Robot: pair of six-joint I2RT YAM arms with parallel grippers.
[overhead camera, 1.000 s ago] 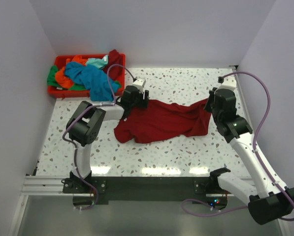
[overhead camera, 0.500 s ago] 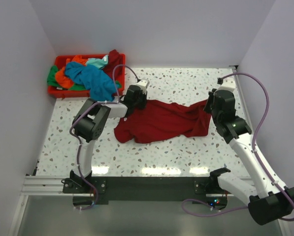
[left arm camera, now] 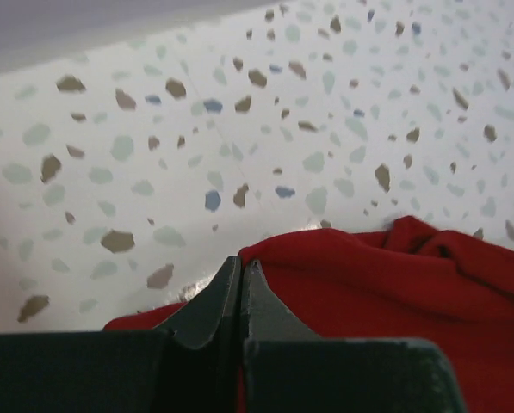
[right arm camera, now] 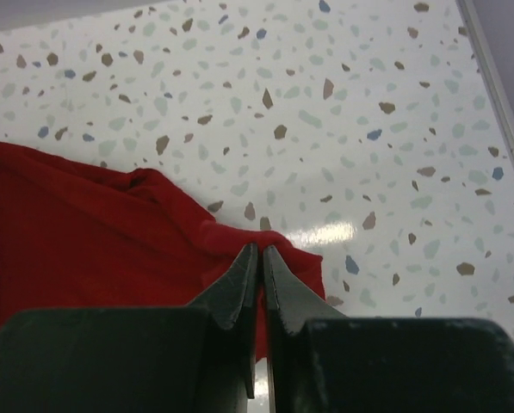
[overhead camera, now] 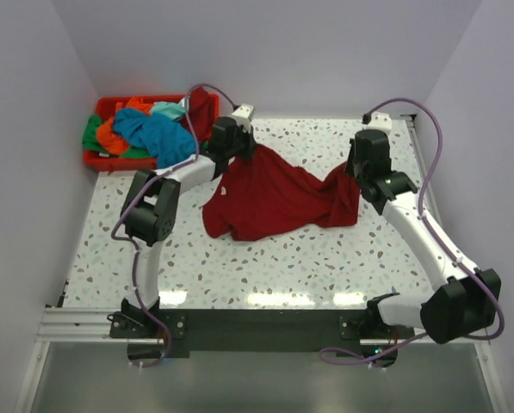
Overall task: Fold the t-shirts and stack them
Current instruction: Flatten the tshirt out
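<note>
A large dark red t-shirt (overhead camera: 278,200) is spread loosely across the middle of the speckled table, both upper corners lifted. My left gripper (overhead camera: 239,153) is shut on its upper left edge; in the left wrist view the red cloth (left arm camera: 394,284) bunches right at the pinched fingertips (left arm camera: 242,268). My right gripper (overhead camera: 353,169) is shut on the shirt's upper right corner, where a fold of red cloth (right arm camera: 239,237) wraps the closed tips (right arm camera: 262,255). More t-shirts, teal blue (overhead camera: 157,136), orange (overhead camera: 110,133) and green (overhead camera: 91,133), lie heaped at the back left.
A red plastic bin (overhead camera: 110,107) at the table's back left corner holds the heap of shirts, with a dark red piece (overhead camera: 202,107) draped over its right end. White walls close in the table on the left, back and right.
My left gripper has shut on the shirt's left edge. Both arms have moved toward the back of the table, lifting the shirt's upper corners and drawing it that way.
</note>
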